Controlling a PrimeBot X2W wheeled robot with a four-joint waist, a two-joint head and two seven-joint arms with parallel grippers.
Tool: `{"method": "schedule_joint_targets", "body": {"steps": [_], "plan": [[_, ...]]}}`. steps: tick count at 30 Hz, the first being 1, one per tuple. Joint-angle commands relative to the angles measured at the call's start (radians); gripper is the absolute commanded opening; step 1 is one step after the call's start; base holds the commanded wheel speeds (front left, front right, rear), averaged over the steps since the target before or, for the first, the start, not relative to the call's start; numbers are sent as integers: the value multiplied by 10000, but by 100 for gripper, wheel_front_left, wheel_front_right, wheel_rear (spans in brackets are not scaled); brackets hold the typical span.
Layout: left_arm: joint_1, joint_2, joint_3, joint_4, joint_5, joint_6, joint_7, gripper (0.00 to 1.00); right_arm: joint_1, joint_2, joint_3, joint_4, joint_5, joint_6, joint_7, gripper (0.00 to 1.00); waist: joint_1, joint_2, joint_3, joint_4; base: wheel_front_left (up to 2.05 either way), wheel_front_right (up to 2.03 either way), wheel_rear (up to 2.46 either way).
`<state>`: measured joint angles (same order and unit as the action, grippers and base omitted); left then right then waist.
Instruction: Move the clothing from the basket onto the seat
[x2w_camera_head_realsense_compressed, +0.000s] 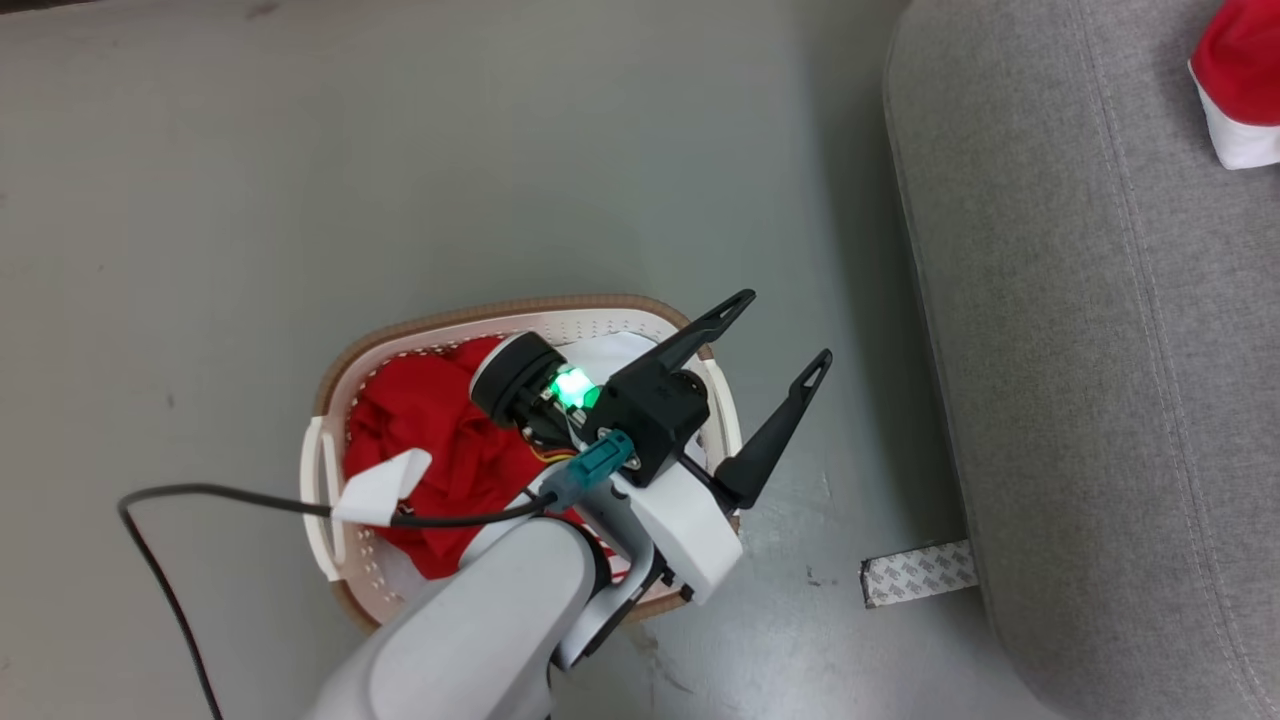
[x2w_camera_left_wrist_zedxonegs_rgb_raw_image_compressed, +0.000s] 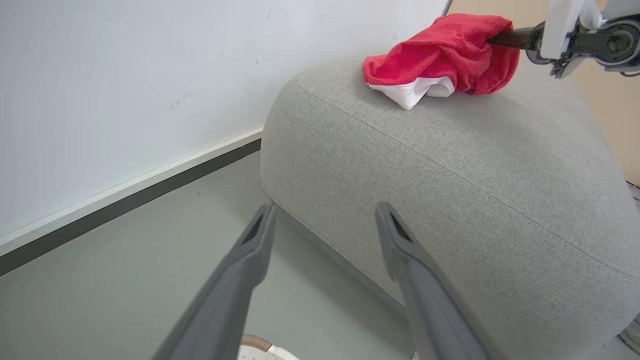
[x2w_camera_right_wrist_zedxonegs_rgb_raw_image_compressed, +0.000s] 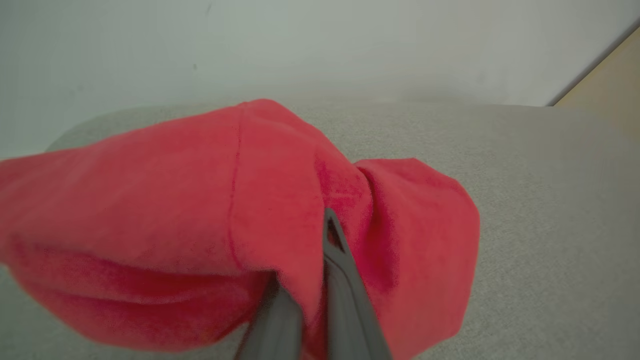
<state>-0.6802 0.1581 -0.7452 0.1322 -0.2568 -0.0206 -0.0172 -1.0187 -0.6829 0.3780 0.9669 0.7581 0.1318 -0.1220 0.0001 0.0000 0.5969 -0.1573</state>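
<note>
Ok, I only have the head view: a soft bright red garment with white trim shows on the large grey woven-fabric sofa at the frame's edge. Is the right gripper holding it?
Observer: Yes. The right wrist view has the right gripper shut on the soft bright red garment, with fabric pinched between its jaws.
Operator: Is it lifted, or down on the seat?
Observer: Down, it seems. In the left wrist view it lies bunched on top of the large grey woven-fabric sofa, with its white trim at the lower edge.
</note>
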Motion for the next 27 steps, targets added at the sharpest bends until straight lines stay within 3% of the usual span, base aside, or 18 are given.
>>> {"method": "schedule_joint_targets", "body": {"steps": [1,6,8,9,16,27], "plan": [[-49,54,21,28,16,26,-20,100,118,109,146,253,216,-22,394,0,-1,0,-10,51,0,0,0],[10,119,70,62,-55,99,-88,100,221,87,672,573,688,-22,1141,0,-1,0,-156,34,0,0,0],[24,150,75,82,-88,119,-128,100,206,51,922,534,803,-22,1092,38,-1,0,-277,-16,0,0,0],[59,171,83,102,-106,127,-134,100,277,133,1064,496,829,-22,1070,100,-1,0,-375,-62,0,0,0],[470,301,176,331,-461,187,-382,100,777,61,2081,-174,1337,-22,1145,100,-1,0,-1396,-287,0,0,0],[1585,995,919,87,-1121,662,-854,100,1554,-538,3188,-1792,1773,-22,34,100,-1,0,-3616,-181,0,0,0]]}}
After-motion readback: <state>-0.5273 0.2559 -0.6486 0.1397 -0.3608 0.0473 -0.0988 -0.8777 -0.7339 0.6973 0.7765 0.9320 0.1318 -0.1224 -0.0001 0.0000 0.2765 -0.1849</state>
